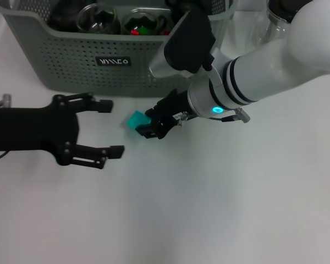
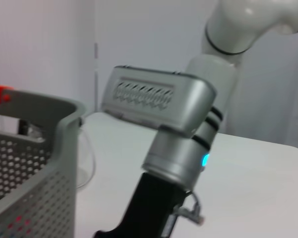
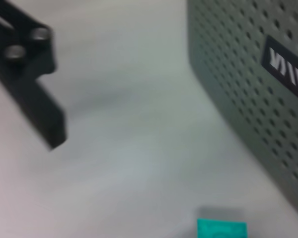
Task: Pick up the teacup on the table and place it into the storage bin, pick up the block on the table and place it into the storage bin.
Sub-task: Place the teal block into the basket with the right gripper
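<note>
The teal block (image 1: pixel 136 120) lies on the table (image 1: pixel 220 198) just in front of the storage bin (image 1: pixel 71 60), touching the right claw (image 1: pixel 149 125), whose grip I cannot tell. The left claw (image 1: pixel 111 127) hovers spread wide, empty, near the block's other side.

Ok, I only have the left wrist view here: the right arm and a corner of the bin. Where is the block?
Observer: The head view shows the teal block just in front of the storage bin, below its label, with the right tool touching it, though I cannot tell whether it grips it.
Operator: And the left tool?
Observer: The left tool is on the block's other side, well above the table, open and holding nothing.
</note>
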Robot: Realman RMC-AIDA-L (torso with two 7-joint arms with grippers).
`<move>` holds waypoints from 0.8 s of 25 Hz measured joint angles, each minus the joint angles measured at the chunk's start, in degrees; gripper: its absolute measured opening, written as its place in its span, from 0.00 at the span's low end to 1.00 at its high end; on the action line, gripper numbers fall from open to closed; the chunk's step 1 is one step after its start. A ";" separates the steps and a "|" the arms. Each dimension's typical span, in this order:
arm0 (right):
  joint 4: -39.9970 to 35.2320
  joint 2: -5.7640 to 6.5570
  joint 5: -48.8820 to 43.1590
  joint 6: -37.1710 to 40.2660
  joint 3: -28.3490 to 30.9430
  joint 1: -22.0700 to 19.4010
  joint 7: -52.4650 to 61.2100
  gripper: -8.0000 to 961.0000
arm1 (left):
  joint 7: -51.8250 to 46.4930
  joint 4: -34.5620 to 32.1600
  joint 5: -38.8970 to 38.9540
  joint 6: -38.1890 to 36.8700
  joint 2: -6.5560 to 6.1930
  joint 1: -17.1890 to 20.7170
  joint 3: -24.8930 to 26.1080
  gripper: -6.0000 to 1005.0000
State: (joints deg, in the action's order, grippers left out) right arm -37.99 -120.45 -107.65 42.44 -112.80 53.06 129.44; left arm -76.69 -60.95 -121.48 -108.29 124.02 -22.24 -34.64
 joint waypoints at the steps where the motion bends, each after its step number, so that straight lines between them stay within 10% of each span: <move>1: -0.65 0.05 -0.07 1.17 0.78 -0.33 -0.57 0.45 | 0.04 -0.05 -0.02 -0.08 -0.01 0.43 0.87 0.95; 20: -16.94 0.45 -0.26 32.45 33.71 -2.21 -6.24 0.45 | 1.04 0.00 -1.12 -1.98 0.25 5.73 12.51 0.95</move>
State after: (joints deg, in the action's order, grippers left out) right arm -54.93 -120.01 -107.91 74.89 -79.09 50.85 123.20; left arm -75.64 -60.95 -122.60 -110.27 124.27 -16.51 -22.12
